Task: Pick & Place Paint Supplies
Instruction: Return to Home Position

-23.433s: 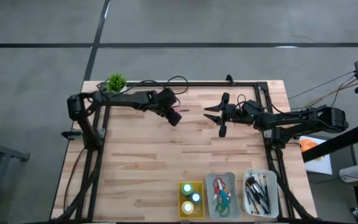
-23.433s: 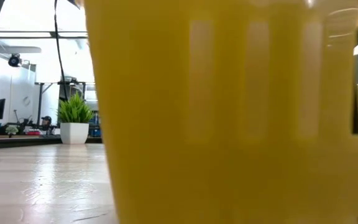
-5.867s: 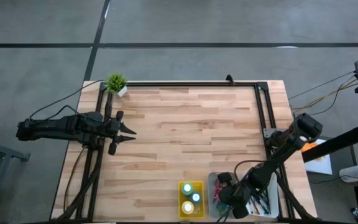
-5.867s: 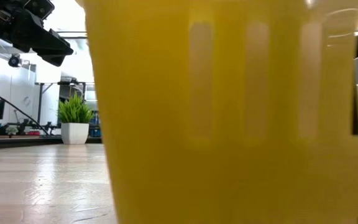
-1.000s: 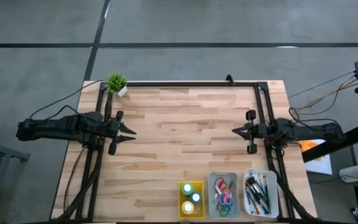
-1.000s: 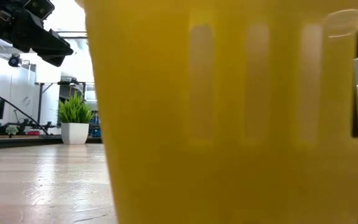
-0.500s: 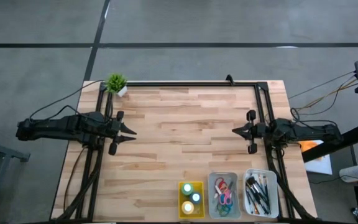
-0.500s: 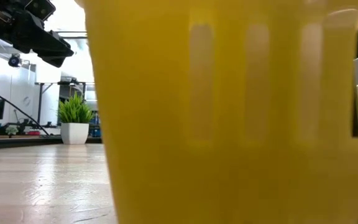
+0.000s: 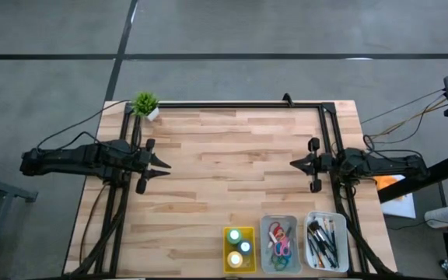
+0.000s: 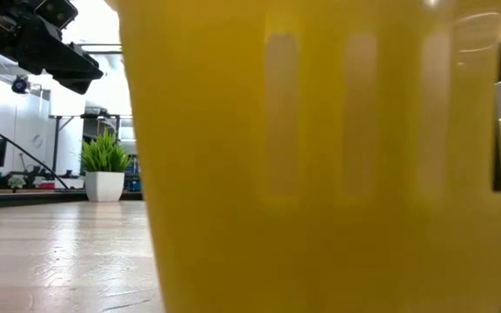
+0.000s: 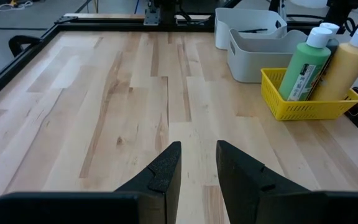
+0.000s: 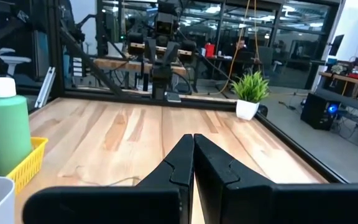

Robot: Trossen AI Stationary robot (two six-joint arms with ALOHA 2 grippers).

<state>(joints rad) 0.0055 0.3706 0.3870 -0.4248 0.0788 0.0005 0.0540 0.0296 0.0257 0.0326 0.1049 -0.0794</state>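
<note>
Left tool (image 9: 164,166) is being held level over the left edge of the bench (image 9: 232,179), with its fingers (image 11: 166,171) being carried a little apart. Right tool (image 9: 294,164) is being held over the right edge, pointed across the boards at the left one; its fingers (image 12: 182,165) are being pressed together on themselves. Both tools are being held well apart from the supplies. Three containers are being seen side by side in a row along the near edge, right of centre: yellow tray (image 9: 225,250), gray bin (image 9: 260,233), white tray (image 9: 346,233). Three paint bottles (image 9: 239,247) are being carried upright in the yellow tray; from the left wrist view a green bottle (image 11: 303,65) and a yellow bottle (image 11: 344,65) are being made out, close together. The scissors (image 9: 278,241) are being held in the gray bin, pink and green handles being picked out in a loose pile. The brushes (image 9: 321,243) are being held in the white tray, lying crossed over one another. A small potted plant (image 9: 145,103) is being noted at the far left corner. In the low view nearly everything is being blocked by the yellow tray's wall; a dark part of the left arm (image 10: 33,39) is being shown high at the side, above the plant.
</note>
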